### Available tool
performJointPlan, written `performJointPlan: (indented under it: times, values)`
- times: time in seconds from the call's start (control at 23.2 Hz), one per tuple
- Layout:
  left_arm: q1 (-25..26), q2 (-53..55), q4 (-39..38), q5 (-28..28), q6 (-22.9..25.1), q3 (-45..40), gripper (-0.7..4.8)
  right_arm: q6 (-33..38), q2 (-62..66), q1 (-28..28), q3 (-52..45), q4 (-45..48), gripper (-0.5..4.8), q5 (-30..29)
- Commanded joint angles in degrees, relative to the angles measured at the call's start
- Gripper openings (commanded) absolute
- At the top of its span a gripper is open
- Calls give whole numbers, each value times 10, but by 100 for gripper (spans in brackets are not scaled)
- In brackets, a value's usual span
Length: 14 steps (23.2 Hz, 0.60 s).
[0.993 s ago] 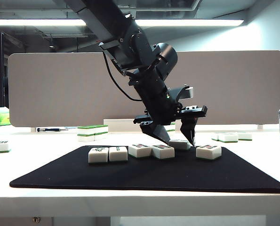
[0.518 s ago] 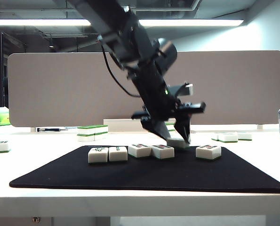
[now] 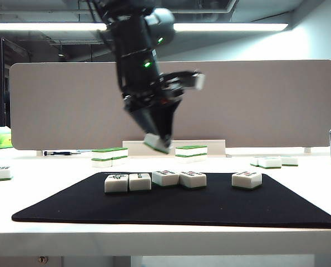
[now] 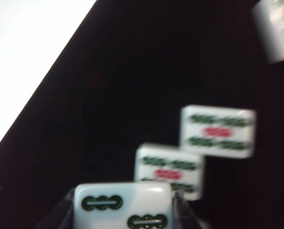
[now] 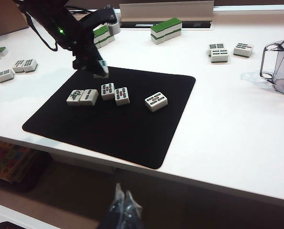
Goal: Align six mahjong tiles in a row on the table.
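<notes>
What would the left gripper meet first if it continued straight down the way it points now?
Probably the bare black mat behind the row; the left gripper, holding a tile, hangs above it, though depth is unclear.

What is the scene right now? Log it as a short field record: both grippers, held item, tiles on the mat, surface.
left gripper: raised above the black rectangular mat, shut on one white mahjong tile with a green base
held tile: tilted, clear of the mat
tiles on mat: five white face-up tiles; two touching, two more beside them, one apart
right gripper: low in front of the white table, off to the side, fingers together
</notes>
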Motion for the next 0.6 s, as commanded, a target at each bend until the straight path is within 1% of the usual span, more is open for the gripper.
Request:
performJointPlan:
  times: [0.04,0.22,0.39,0.6]
  values:
    - [24,7,4,1,2,1,174,-2,-7,1,2,7,-1,2]
    - [37,29,6,-1,2,1,174,-2,-7,1,2,7,-1,2]
    - [37,56,18,-40,6,1,174,-2,-7,1,2,7,-1,2]
    - [37,62,20,-36,6,1,174,-2,-7,1,2,7,-1,2]
